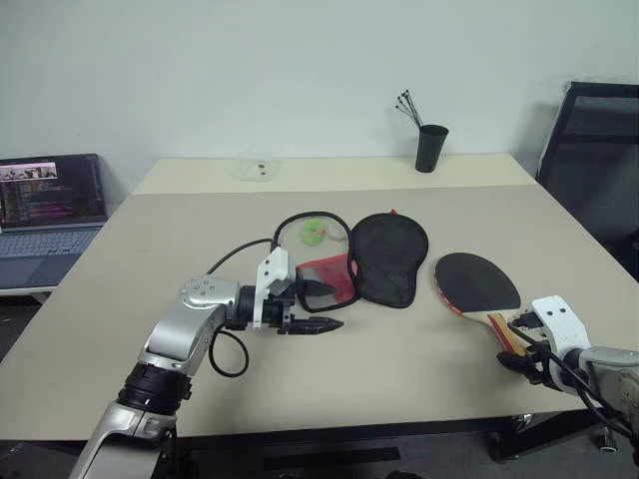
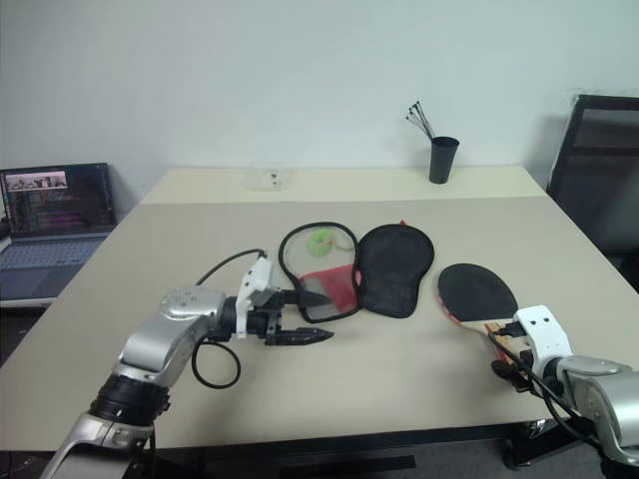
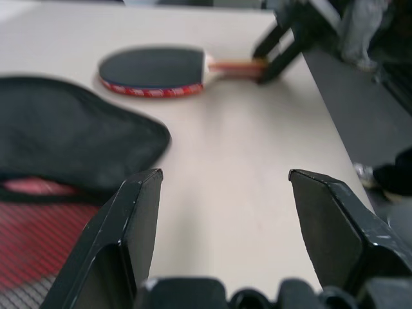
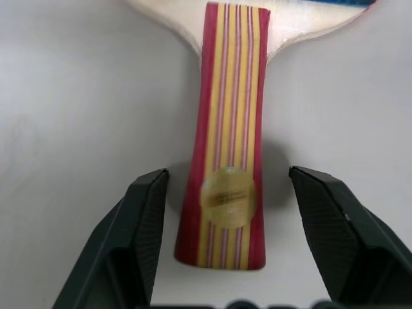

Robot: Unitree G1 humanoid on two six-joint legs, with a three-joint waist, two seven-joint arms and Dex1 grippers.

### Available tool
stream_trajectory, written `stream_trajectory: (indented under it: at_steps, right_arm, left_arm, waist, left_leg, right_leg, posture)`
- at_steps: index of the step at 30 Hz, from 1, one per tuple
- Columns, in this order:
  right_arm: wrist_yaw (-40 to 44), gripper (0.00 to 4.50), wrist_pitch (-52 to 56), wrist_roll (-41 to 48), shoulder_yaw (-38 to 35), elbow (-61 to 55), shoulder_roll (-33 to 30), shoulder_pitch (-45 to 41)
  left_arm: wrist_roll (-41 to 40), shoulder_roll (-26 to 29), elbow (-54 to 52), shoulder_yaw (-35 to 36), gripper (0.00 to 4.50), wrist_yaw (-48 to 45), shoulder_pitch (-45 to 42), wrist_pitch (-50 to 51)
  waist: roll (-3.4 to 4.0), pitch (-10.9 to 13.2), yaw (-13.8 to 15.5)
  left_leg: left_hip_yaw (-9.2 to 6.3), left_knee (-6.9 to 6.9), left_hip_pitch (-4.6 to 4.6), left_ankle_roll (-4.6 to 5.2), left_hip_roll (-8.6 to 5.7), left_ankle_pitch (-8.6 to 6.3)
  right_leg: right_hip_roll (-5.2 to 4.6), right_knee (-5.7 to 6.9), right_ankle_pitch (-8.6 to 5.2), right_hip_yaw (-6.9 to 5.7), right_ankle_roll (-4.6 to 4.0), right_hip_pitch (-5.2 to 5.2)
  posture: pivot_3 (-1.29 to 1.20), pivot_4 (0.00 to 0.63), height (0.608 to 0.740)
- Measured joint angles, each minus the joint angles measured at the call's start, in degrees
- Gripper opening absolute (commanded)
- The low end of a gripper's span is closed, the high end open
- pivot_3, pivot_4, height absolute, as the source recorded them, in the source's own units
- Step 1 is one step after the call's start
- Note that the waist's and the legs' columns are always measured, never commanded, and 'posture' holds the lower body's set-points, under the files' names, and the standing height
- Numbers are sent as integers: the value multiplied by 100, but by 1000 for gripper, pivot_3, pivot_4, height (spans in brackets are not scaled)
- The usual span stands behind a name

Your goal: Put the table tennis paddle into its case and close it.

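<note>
Paddle (image 4: 226,161) rigid, light; I take handle, right tool (image 4: 226,212) released astride it. Left tool (image 3: 219,212) released beside soft case (image 1: 384,257).

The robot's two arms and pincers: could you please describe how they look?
Both arms have silver-grey metallic shells with black joints. The left pincer and right pincer each carry two black wedge-shaped fingers on a white wrist block. Black cables loop beside each wrist, and a ribbed black ring circles the left forearm.
</note>
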Motion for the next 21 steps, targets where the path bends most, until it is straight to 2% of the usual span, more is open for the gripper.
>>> stream_trajectory:
  at_steps: [7,17,20,21]
  right_arm:
    - [-253,3087,-239,-129,333,790,467,-882]
    - [-281,3087,-785,-244,510,1246,483,-1006]
    - [-341,2513,-852,-279,506,1343,516,-1022]
    - [-381,2150,-856,-286,488,1379,539,-1036]
  left_arm:
    - [60,8,-113,-1,3421,6,31,-71]
    - [111,9,-113,-1,3421,106,120,-140]
    - [112,13,-113,-1,3421,130,134,-155]
    - [112,14,-113,-1,3421,132,139,-158]
  waist:
    - [-5,3,-80]
    - [-10,0,-86]
    - [-20,-7,-86]
    - [-27,-11,-86]
  left_leg:
    - [1,-1,-3,0,-2,0]
    - [10,6,2,3,-2,-1]
    - [11,8,4,3,-2,-1]
    - [12,8,5,3,-2,-1]
  right_leg:
    - [0,0,3,3,5,-1]
    - [-3,1,13,15,19,0]
    - [-5,1,15,17,21,3]
    - [-5,1,16,18,21,3]
  posture:
    - [0,150,740]
    - [0,150,740]
    - [0,150,740]
    - [0,150,740]
